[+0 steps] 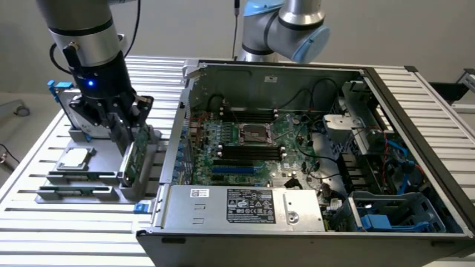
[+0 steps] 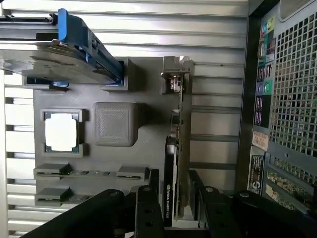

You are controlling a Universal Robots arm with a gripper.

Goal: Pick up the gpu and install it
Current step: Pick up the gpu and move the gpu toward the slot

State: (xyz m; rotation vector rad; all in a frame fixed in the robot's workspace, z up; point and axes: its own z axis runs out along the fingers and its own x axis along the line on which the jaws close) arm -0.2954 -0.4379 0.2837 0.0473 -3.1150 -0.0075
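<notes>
The gpu (image 1: 133,158) stands on its long edge in a slot of the grey parts holder (image 1: 97,192), at the exterior view's left of the open computer case (image 1: 415,111). My gripper (image 1: 128,142) reaches down over its top edge. In the wrist view the gpu (image 2: 181,129) is edge-on, with its black shroud on one face, its green board on the other and its silver bracket at the far end. My gripper (image 2: 175,173) straddles it, one finger against each face. The green motherboard (image 1: 252,144) lies inside the case.
The holder (image 2: 114,153) also carries a silver hard drive in a blue frame (image 2: 54,54), a processor chip (image 2: 61,131) and memory sticks (image 2: 89,172). A power supply (image 1: 245,206) sits at the case's front. A second arm (image 1: 286,28) stands behind the case.
</notes>
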